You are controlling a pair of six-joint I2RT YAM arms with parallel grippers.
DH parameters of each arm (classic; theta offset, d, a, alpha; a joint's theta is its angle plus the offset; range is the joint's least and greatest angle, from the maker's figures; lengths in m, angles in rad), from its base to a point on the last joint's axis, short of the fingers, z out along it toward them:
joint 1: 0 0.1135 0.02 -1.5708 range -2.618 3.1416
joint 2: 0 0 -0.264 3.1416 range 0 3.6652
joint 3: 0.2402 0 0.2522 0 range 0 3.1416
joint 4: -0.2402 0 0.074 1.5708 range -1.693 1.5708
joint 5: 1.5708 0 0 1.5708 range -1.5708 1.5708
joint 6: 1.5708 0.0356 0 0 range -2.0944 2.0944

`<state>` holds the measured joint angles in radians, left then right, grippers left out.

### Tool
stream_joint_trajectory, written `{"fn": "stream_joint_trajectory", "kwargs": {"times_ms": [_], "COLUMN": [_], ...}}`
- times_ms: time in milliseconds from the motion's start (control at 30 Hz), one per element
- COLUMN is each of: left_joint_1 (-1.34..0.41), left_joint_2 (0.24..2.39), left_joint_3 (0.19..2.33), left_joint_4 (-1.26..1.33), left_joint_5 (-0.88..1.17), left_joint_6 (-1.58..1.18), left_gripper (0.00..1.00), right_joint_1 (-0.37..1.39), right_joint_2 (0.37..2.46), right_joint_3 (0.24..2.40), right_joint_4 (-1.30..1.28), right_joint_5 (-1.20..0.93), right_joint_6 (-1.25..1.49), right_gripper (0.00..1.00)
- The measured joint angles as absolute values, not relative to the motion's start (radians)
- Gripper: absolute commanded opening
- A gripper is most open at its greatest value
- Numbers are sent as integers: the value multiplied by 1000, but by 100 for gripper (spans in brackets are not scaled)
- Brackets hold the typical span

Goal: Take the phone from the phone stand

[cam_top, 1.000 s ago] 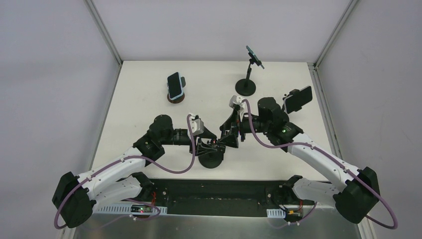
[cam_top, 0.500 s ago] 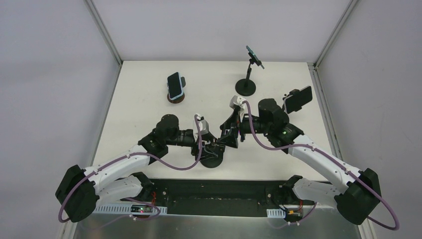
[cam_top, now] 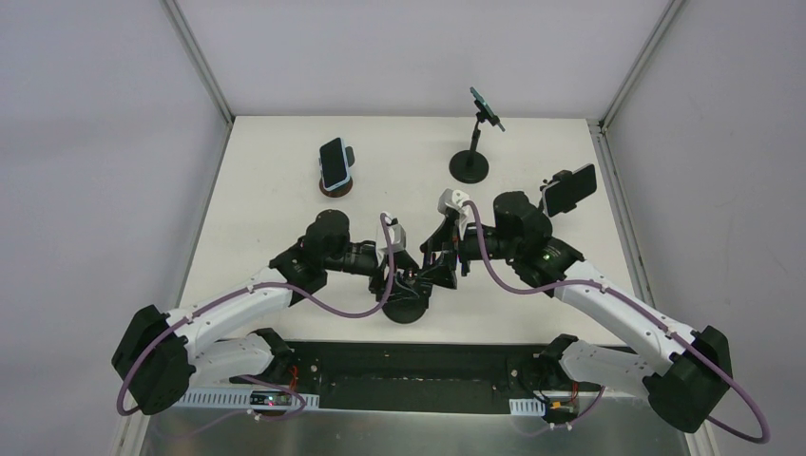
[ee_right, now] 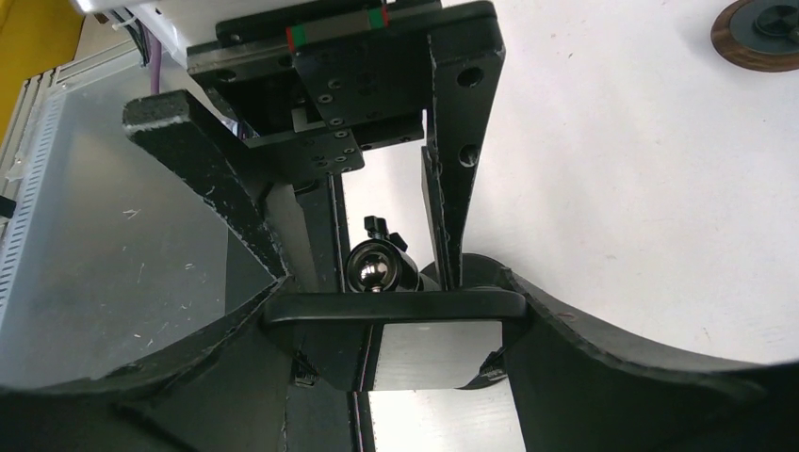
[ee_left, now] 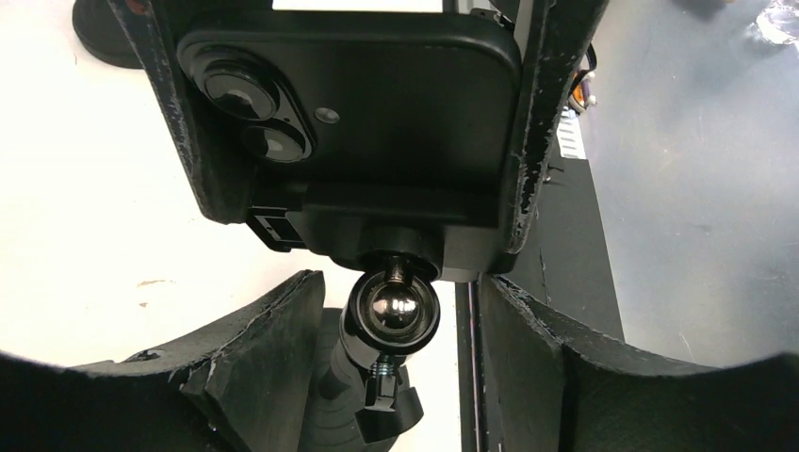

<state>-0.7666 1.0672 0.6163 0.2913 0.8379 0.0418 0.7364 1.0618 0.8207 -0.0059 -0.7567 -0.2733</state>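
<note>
While the right end effector (ee_right: 396, 311) is clamped across two opposite edges of the black phone (ee_left: 377, 94), the phone itself sits in the cradle (ee_left: 377, 226) of the phone stand (cam_top: 404, 309) near the front middle of the desk (cam_top: 266, 218), so we judge the step in hand to be the pull-out. The left end effector (ee_left: 398, 282) has its fingers apart, one on each side of the stand's ball joint (ee_left: 391, 311) just below the cradle, touching neither as far as we can tell. To do this well, we would first close the left fingers on the neck or the cradle, so that the stand is pinned and its round base cannot lift or tip. Then we would draw the phone out with the right arm along the cradle's open direction, straight and slowly, without twisting. The ball joint looks free to swivel, and a sideways pull would likely turn the cradle instead of freeing the phone. We cannot see how hard the cradle bites on the phone, so we would expect some resistance and keep the right grip square on the edges, away from the camera lenses (ee_left: 250, 113). The other phones on stands (cam_top: 335, 163) farther back stand well apart and should not interfere.
</note>
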Motion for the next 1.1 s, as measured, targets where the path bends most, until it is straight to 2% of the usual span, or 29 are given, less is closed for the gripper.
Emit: {"fn": "stream_joint_trajectory", "kwargs": {"times_ms": [167, 433, 500, 633, 667, 967, 1000, 1067, 1100], "left_joint_1": [-767, -767, -766, -767, -766, -766, -765, -764, -764], "left_joint_2": [1095, 1124, 1126, 1148, 1155, 1212, 1225, 1253, 1261], "left_joint_3": [637, 648, 652, 666, 668, 718, 728, 748, 755], "left_joint_4": [277, 274, 271, 260, 256, 227, 225, 222, 221], "left_joint_5": [866, 892, 898, 916, 921, 967, 975, 993, 997], "left_joint_6": [44, 44, 44, 49, 47, 36, 30, 15, 12], "left_gripper": [50, 40, 32, 1, 0, 0, 3, 21, 22], "right_joint_1": [738, 741, 741, 740, 741, 741, 738, 736, 734], "right_joint_2": [1056, 1056, 1056, 1056, 1055, 1041, 1037, 1029, 1027], "right_joint_3": [821, 821, 821, 821, 821, 821, 821, 821, 821], "right_joint_4": [-19, -20, -20, -32, -36, -56, -61, -70, -73], "right_joint_5": [-763, -765, -768, -771, -771, -757, -753, -743, -739], "right_joint_6": [-275, -279, -281, -283, -283, -293, -295, -299, -300], "right_gripper": [0, 0, 0, 0, 0, 0, 0, 0, 0]}}
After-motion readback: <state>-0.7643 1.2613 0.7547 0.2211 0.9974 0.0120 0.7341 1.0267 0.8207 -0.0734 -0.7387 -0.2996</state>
